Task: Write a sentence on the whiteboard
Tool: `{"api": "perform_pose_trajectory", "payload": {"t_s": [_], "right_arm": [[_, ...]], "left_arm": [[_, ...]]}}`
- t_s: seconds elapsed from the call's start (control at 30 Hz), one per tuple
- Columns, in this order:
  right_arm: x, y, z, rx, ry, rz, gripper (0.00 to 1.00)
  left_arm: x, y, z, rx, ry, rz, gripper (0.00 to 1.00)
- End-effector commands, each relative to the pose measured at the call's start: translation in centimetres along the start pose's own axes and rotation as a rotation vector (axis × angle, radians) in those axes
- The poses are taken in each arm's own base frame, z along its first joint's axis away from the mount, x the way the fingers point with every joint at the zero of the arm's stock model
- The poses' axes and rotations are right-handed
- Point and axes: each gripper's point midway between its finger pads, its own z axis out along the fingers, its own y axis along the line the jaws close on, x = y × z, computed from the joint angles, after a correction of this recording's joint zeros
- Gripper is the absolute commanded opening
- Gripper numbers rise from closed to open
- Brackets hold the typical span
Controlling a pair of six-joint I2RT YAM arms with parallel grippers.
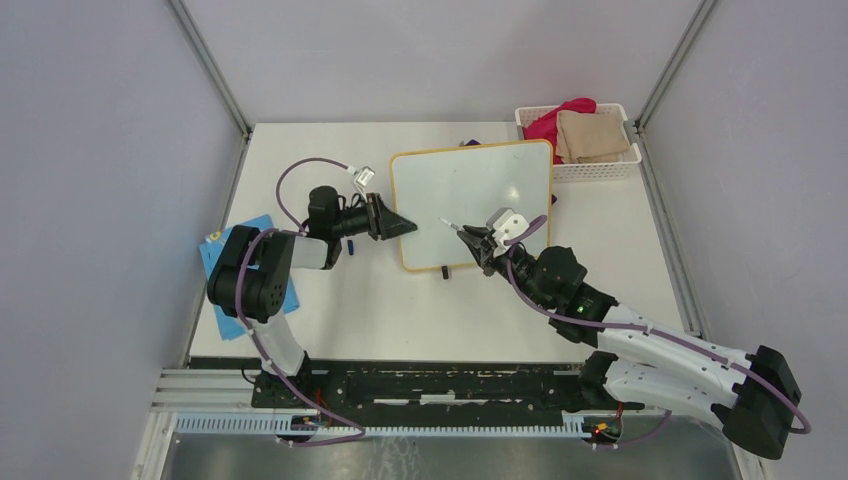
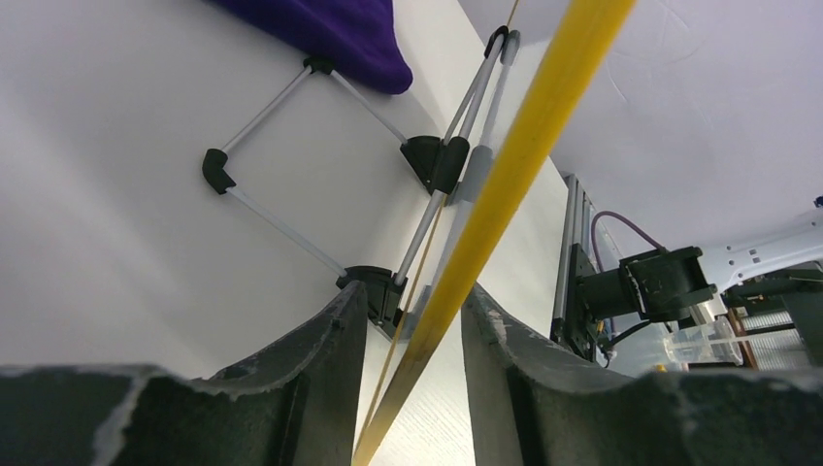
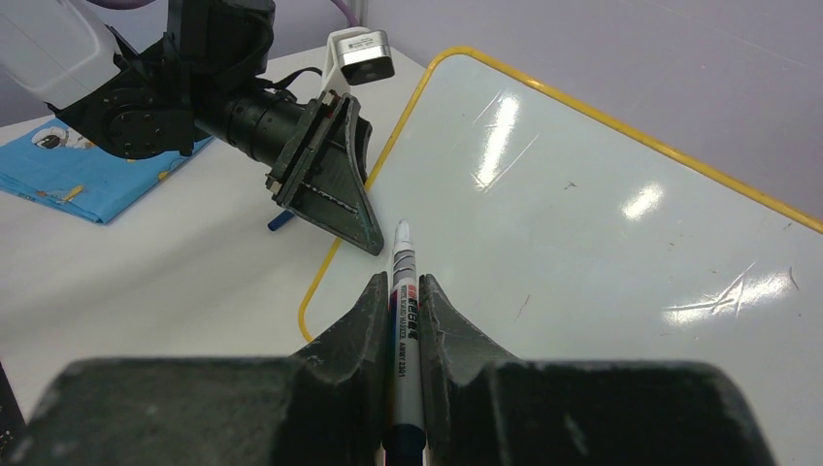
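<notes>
**A:** Overhead, where does everything sit?

**B:** The whiteboard stands tilted on the white surface. The left hand is at the whiteboard's left edge. The right hand is over the whiteboard's near edge, and its marker points across the white face. A white basket of folded cloths is just beyond the whiteboard's far right corner.

**A:** And from the left wrist?

**B:** This view is low, looking under the whiteboard. The yellow frame runs between the left hand's two fingers, which stand apart with a gap on each side of it. Under the whiteboard are black feet joined by thin rods, with a purple cloth beyond them.

**A:** And the right wrist?

**B:** The right hand's fingers are clamped on the marker's barrel. The marker's tip is near the whiteboard's left edge, but I cannot tell whether it touches. The whiteboard's face shows glare and faint scuffs. A blue patterned cloth lies well to the whiteboard's left.
</notes>
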Motion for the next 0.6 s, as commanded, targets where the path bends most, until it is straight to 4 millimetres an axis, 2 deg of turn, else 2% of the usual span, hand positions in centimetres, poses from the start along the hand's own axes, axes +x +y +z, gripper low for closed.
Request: {"api": "perform_pose_trajectory", "payload": {"t_s": [0.0, 0.3, 0.57], "right_arm": [[-3.02, -0.20, 0.21, 0.006, -0.089, 0.020, 0.00], [-2.61, 0.04, 0.52, 0.000, -0.079, 0.024, 0.00], [-2.65, 0.21, 0.88, -0.005, -0.080, 0.029, 0.00]], "left_arm": [[0.20, -0.18, 0.07, 0.023, 0.011, 0.026, 0.44], [0.38, 0.16, -0.01, 0.007, 0.015, 0.045, 0.29], [0.31, 0.07, -0.02, 0.009, 0.015, 0.051, 0.22]]}}
